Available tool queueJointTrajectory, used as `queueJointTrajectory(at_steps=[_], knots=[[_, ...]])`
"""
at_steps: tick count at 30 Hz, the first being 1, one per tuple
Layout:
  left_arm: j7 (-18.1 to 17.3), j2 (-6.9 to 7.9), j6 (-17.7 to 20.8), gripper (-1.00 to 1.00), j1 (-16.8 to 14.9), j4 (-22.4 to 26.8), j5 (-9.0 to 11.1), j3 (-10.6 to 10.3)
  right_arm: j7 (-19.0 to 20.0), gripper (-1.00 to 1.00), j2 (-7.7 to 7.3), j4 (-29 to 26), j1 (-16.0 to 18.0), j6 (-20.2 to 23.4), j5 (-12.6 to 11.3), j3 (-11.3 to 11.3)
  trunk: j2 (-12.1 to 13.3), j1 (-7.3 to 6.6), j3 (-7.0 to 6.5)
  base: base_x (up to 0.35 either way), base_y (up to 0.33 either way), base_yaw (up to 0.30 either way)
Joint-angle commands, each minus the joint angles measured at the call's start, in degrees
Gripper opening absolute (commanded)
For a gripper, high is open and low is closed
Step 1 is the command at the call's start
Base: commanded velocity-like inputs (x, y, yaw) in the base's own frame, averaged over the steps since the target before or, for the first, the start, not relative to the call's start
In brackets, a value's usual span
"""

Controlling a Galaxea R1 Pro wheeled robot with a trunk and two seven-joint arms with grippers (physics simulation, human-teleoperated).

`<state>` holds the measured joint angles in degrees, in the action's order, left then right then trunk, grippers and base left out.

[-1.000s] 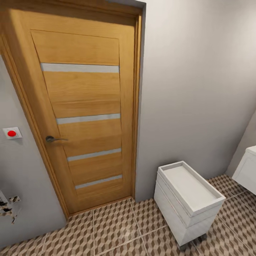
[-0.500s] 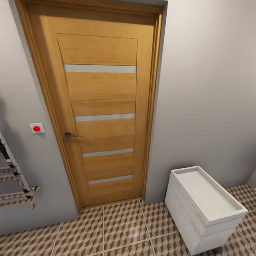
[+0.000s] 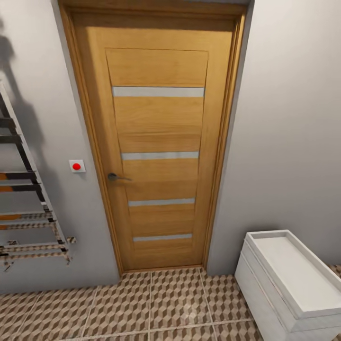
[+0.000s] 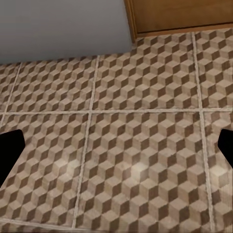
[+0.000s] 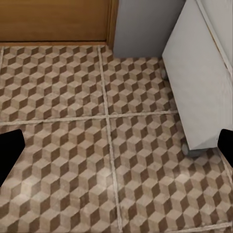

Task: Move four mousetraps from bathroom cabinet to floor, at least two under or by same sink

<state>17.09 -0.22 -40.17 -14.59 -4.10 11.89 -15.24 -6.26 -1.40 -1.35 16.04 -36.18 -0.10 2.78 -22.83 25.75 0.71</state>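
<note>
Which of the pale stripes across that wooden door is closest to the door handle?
The second stripe from the top, on the door. It runs just above the handle; the third stripe sits farther below it.

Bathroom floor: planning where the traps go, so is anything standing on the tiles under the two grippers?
Under the left gripper the bathroom floor is bare. By the right gripper a white wheeled unit stands on the tiles beside the wooden door.
</note>
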Motion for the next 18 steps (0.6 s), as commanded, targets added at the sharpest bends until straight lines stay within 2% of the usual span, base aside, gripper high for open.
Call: queueJointTrajectory(at_steps=[1,18], knots=[[0.14,-0.04,-0.26,1.00,-0.09,-0.21,0.33,-0.49,-0.33,1.00,-0.01,0.03,0.01,-0.12,0.01,0.31,-0.09,0.03,0.08,0.000,0.000,0.255],[0.14,-0.05,-0.26,1.00,-0.09,-0.21,0.33,-0.49,-0.33,1.00,-0.01,0.03,-0.01,-0.12,0.01,0.33,-0.09,0.03,-0.17,0.000,0.000,0.255]])
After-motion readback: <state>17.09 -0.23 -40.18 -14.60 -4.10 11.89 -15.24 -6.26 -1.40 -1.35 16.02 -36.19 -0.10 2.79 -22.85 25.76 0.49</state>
